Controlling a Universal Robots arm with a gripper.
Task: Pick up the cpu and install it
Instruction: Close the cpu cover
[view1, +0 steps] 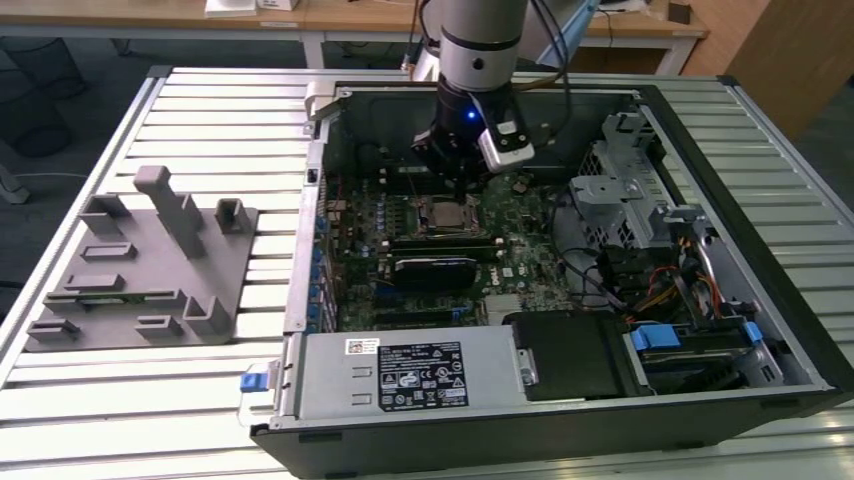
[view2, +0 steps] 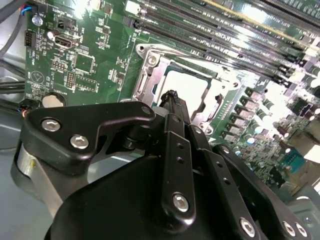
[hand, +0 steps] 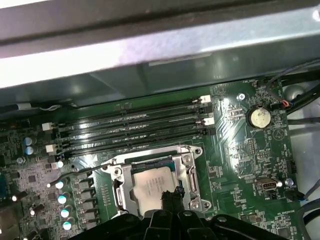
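Black fingers of the gripper (view1: 461, 188) point straight down into the open computer case (view1: 561, 415), and the grey arm (view1: 478, 40) stands almost upright above them. In both wrist views the gripper (view2: 172, 98) (hand: 170, 196) has its two fingers drawn together into one narrow tip, with nothing held between them.

Directly under that tip lies the cpu (hand: 152, 185) (view2: 186, 86) (view1: 447, 212), silvery top upward, seated flat inside the socket frame (hand: 193, 170) (view2: 149, 75). The tip is over the chip's edge at the exterior view's right; whether it touches the metal I cannot tell. The frame's steel border rings the chip closely on every side, so there is little room sideways at that level.

Just beyond the socket, on the green motherboard (hand: 235, 150), run the long black memory slots (hand: 135, 127) (view2: 225, 30). A round coin battery (hand: 259, 117) (view2: 52, 100) sits further off to one side of the hand, and a row of small capacitors (hand: 62, 200) stands at the other side.

Past the slots rises the case's grey inner wall (hand: 165, 55), close to the arm. In the exterior view a metal drive cage (view1: 627, 190) stands at the exterior view's right of the gripper, and a power supply (view1: 400, 375) fills the case's near end.

The case rests on a slatted metal table (view1: 200, 110). A grey moulded fixture (view1: 147, 260) lies on it well apart from the hand, at the exterior view's left. Wooden desks (view1: 334, 15) stand behind.
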